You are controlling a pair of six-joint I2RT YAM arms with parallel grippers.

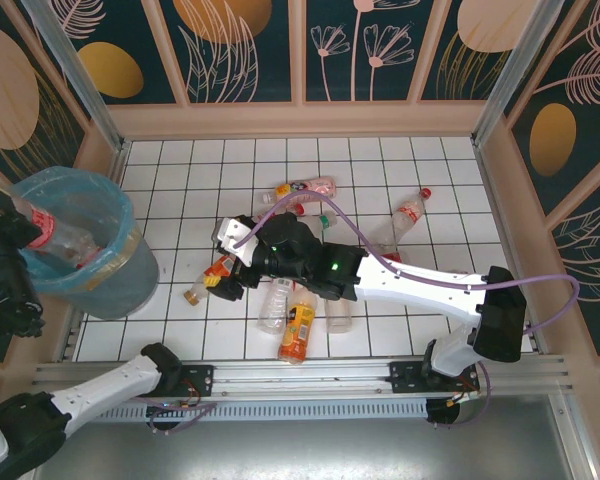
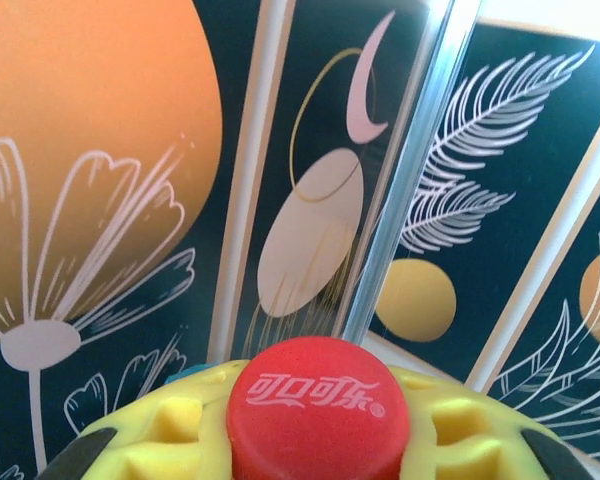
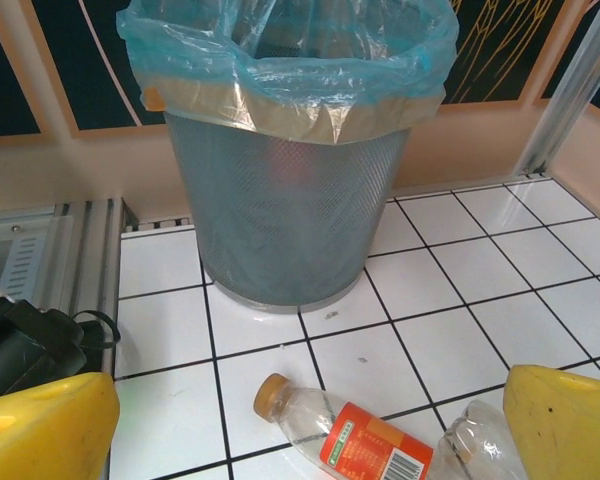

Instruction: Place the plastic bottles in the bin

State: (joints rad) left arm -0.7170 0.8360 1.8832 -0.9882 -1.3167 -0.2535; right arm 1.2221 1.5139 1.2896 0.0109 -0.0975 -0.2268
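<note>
**Bottle Station: Condition of Arms, Bottles and Bin**

At the near edge, a ribbed aluminium rail [image 1: 300, 378] carries both arm bases. The right arm [image 1: 420, 285], a white shell with a purple cable, reaches left across the tiled floor [image 1: 180, 190], which is glossy white squares with dark grout.

The right gripper [image 3: 305, 430] has its yellow fingers [image 3: 45, 425] spread wide, well above an orange-labelled bottle [image 3: 370, 445]. This bottle lies on its side and is clear and thin-walled, with a tan cap. A second clear bottle [image 3: 480, 440] lies just beside it.

The other plastic bottles [image 1: 298, 325] lie on their sides around the arm. Their bodies are clear, with orange, pink or red labels.

Further left stands the bin [image 3: 280, 200], a round grey perforated-metal drum. It is lined with a crinkled translucent blue bag [image 3: 280, 50] folded over the rim.

Above its mouth, the left gripper [image 2: 315, 445] has its yellow fingers [image 2: 150, 435] set narrow on either side of a cola bottle [image 2: 318, 405]. The bottle has a smooth red cap with white lettering. The fingers clamp it.

Beyond, wood-framed wall panels [image 1: 250, 50] carry printed leaves on dark teal.
</note>
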